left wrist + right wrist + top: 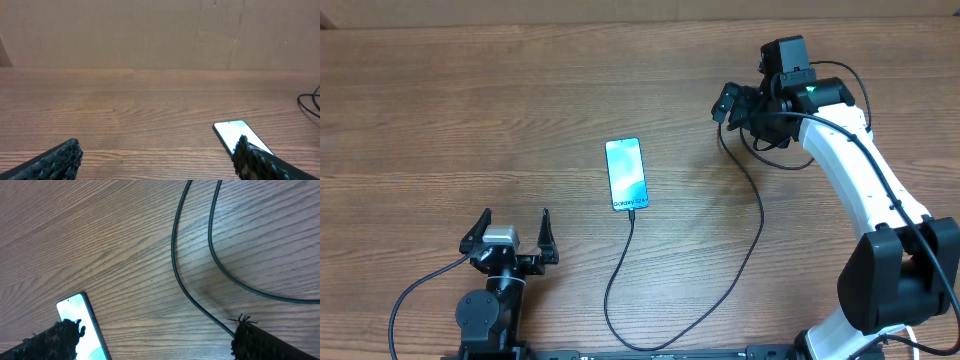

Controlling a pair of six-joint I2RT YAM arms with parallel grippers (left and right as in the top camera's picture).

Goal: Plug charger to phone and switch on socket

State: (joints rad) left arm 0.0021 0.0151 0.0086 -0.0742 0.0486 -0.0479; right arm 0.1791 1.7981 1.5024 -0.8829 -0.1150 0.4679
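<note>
Plainly spread wide and empty at both tools. Right gripper [735,105] far on the right side, hanging over a bend of the charger [761,215], touching nothing. Left gripper [515,222] near and to the left, likewise spread, well apart from everything.

Outward from there: the phone [626,175] flat on the table [440,90] near the middle, lit screen up, between the two arms. Seems already joined to the charger's tip at its near short end, though too small to confirm seating. From that end runs toward the near edge, loops, then sweeps right and far to a spot under the right gripper. No sight of the plug end, nor of the socket, in any view.

Handling, as a judgement: thin, limp and light, so likely to flop and to drag the phone if pulled. Best taken at the stiff end pieces, not mid-length. Phone probably smooth, glassy and slippery on wood, so better steadied by its long edges than pressed on the screen.

Right wrist view: two strands of the charger [173,242] curving over bare wood ahead of the fingers [60,337], plus a corner of the phone [82,325] at lower left. Left wrist view: the phone [235,132] just past one finger, and a sliver of charger [300,100] at the right edge. Only from overhead: the charger's whole run and both arms together.
</note>
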